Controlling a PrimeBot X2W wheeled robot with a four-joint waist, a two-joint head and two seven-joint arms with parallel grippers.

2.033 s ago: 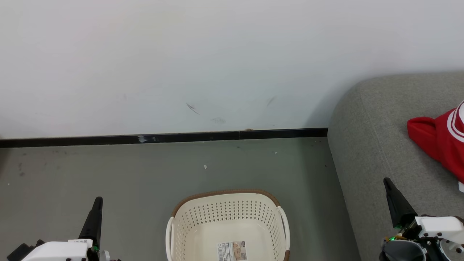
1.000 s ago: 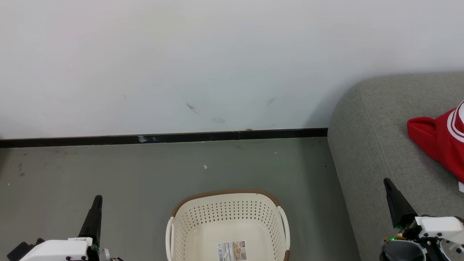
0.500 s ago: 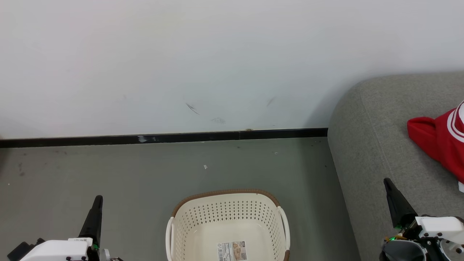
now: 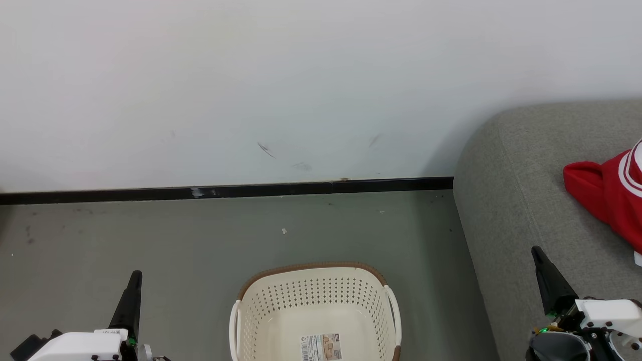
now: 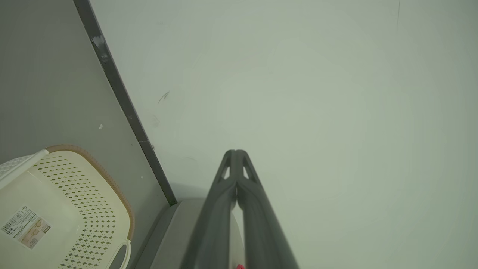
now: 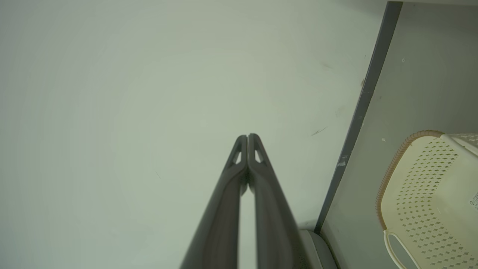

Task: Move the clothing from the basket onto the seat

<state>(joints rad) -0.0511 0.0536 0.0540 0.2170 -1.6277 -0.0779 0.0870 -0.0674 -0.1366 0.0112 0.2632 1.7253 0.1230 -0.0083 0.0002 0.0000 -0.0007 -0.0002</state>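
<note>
Head view: we see the basket [image 4: 311,293] on the floor [image 4: 150,235] at bottom centre, with its label [image 4: 321,347] showing inside. The clothing [image 4: 609,193], red with white stripes, lies on the sofa [image 4: 516,200] at the right edge, well apart from the basket. The left end effector [image 4: 129,301] hangs over the floor and the right end effector [image 4: 549,283] over the sofa. Left wrist view: we find that end effector closed, its fingertips touching. Right wrist view: this end effector is closed too, its tips pressed together.

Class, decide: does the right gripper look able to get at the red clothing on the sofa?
Probably yes: the right gripper, shut, is at the sofa, with only bare fabric between it and the clothing.
</note>
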